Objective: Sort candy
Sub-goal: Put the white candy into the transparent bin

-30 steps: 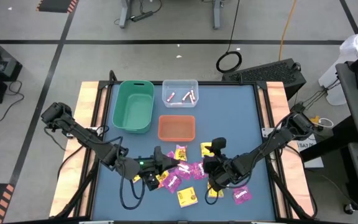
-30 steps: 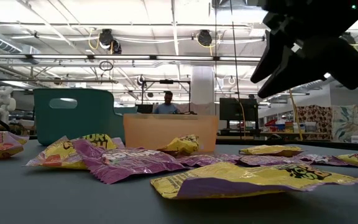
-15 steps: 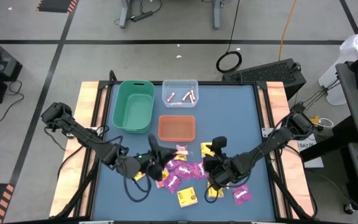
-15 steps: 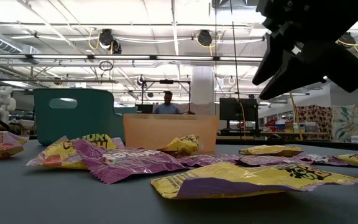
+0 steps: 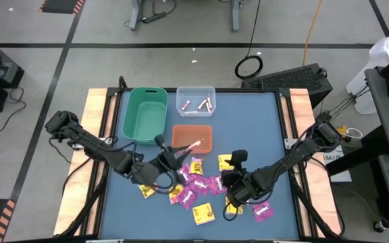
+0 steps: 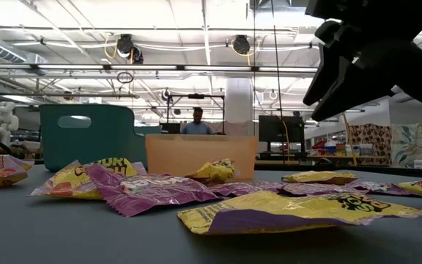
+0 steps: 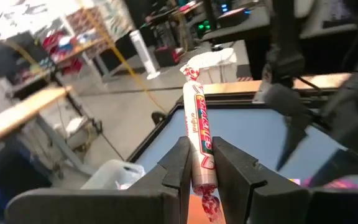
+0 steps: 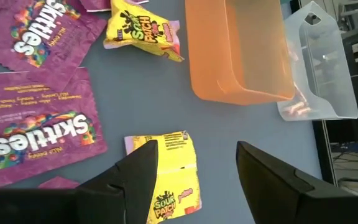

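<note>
The candy lies heaped on the blue table (image 5: 262, 121): magenta packets (image 5: 201, 183) and yellow packets (image 5: 203, 214), also seen in the low view as magenta packets (image 6: 156, 192) and yellow packets (image 6: 299, 211). My left gripper (image 5: 178, 154) is shut on a pale pink-white stick (image 5: 193, 145) above the orange bin (image 5: 192, 138). My right gripper (image 8: 197, 171) is open over a yellow packet (image 8: 166, 180), one finger to each side, touching nothing; in the low view the right gripper (image 6: 357, 66) hangs above the table. My left gripper pinches the pink-white stick between its two fingers (image 7: 178, 167), on the stick's rear half (image 7: 199, 158). The stick lies along the fingers and juts out past their tips. The fingers slant in from the table's near left. The stick is lifted clear.
A green bin (image 5: 145, 115) stands far left, a clear bin (image 5: 196, 101) holding a few pink-white sticks beside it, and the orange bin in front of the clear one. A lone magenta packet (image 5: 263, 211) lies near right. A person (image 6: 198, 121) shows beyond the table.
My left gripper has stayed high above the table and travelled toward the far edge, to the orange bin's near rim, carrying the stick, which now shows over the bin. My right gripper has stayed nearly still.
</note>
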